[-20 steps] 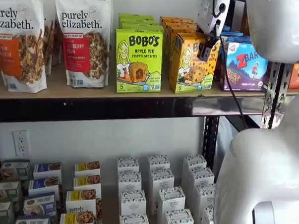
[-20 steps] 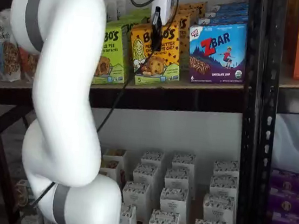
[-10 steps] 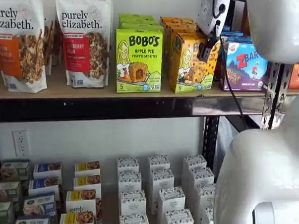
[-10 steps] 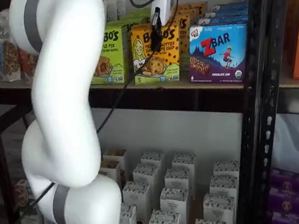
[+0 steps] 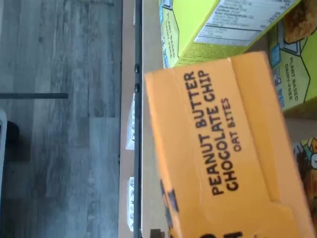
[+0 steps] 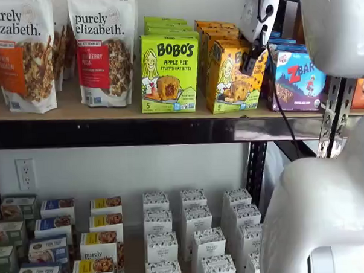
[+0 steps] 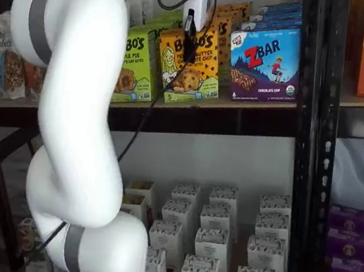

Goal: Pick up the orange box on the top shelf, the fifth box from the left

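1. Next to nothing has moved over the last second: in both shelf views the gripper (image 6: pixel 250 60) and the orange box (image 6: pixel 231 80) sit almost exactly where they were.
2. Wrist view: the top panel of the orange box (image 5: pixel 218 148) fills the picture, very close under the camera and skewed against the black front rail (image 5: pixel 138 99). The lime-green box (image 5: pixel 198 25) stands just beside it. Only a dark fingertip shows here, at the bottom edge.
3. In a shelf view, the box stands upright at the near edge of the top shelf (image 6: pixel 108 112), at the front of its row of like cartons. One black finger lies against its upper right corner. With only that finger showing, I cannot tell whether the grip has closed.
4. In a shelf view, the gripper (image 7: pixel 190 41) hangs over the upper front of the orange box (image 7: pixel 196 75), so the box lies directly below and behind the fingers.
5. Neighbours are tight: the green box (image 7: pixel 134 64) is on the left and the ZBar box (image 7: pixel 267 63) on the right. A straight pull towards the near side looks safest.
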